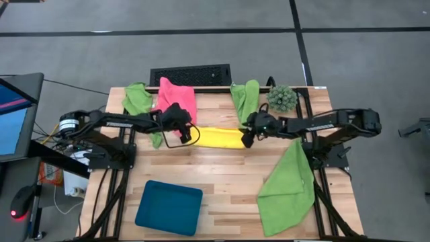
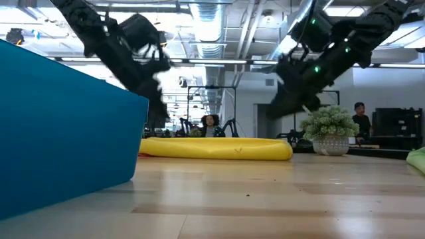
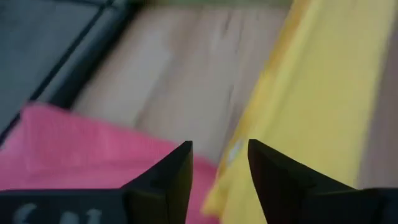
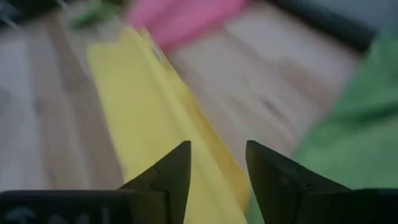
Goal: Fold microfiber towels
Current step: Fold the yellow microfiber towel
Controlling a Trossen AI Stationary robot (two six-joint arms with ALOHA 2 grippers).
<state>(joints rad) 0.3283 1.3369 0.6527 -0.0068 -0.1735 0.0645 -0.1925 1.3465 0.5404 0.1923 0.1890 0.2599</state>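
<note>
Yellow towel (image 1: 218, 138) lies mid-tabletop as narrow folded band, long axis running left edge to right edge. Left tool (image 1: 190, 134) sits at band's left end, right tool (image 1: 246, 140) at its right end; each arm equally near own end. Both tools parted, nothing between fingers. Pink towel (image 1: 177, 96) and green towels (image 1: 138, 98) near far edge. Whether fingertips touch cloth: no, both tools are raised clear above it.

Left hand (image 3: 219, 163) parted over yellow towel (image 3: 311, 106) edge beside pink towel (image 3: 81, 149)
</note>
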